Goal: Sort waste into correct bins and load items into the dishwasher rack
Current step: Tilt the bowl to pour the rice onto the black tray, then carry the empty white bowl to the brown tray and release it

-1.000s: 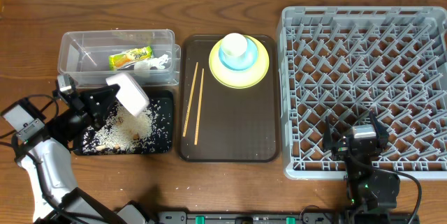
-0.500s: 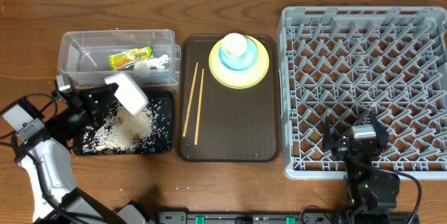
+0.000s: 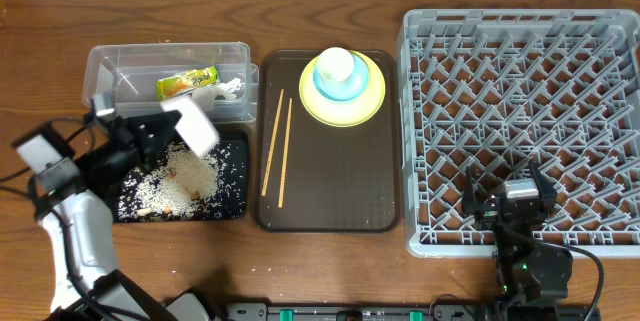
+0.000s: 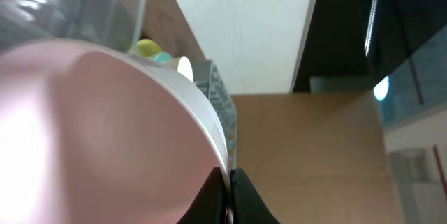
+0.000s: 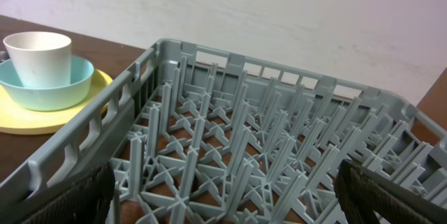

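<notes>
1. Grips the white bowl (image 3: 192, 126) by its rim in the left jaws, shut tight on it. Fills most of the left wrist view with that bowl's pale surface (image 4: 105, 133).
2. Against a second ago, holds the bowl a little farther back and to the right, tipped on edge. Hangs it now over the border between the black tray (image 3: 236, 196) and the clear tub (image 3: 110, 61).
3. Leaves more of the rice scraps (image 3: 190, 176) uncovered in the black tray, heaped mid-tray with loose grains scattered around.
4. Shows no change in the clear tub, with the yellow-green snack wrapper (image 3: 186, 82) and the white paper napkin (image 3: 225, 89) inside.
5. Rests the right jaws at the near edge of the dishwasher rack (image 3: 410, 141), spread wide and empty, unmoved.
6. Shows no change on the brown serving tray (image 3: 330, 176). Carries the two chopsticks (image 3: 275, 148) side by side at its left, and the yellow plate (image 3: 372, 101) at its far end. Stacks the light blue bowl (image 3: 350, 89) on the plate and the small white cup (image 3: 336, 63) in that bowl.
7. Below everything, a dark brown wooden tabletop (image 3: 330, 261); behind it, a plain white wall (image 5: 279, 15).
</notes>
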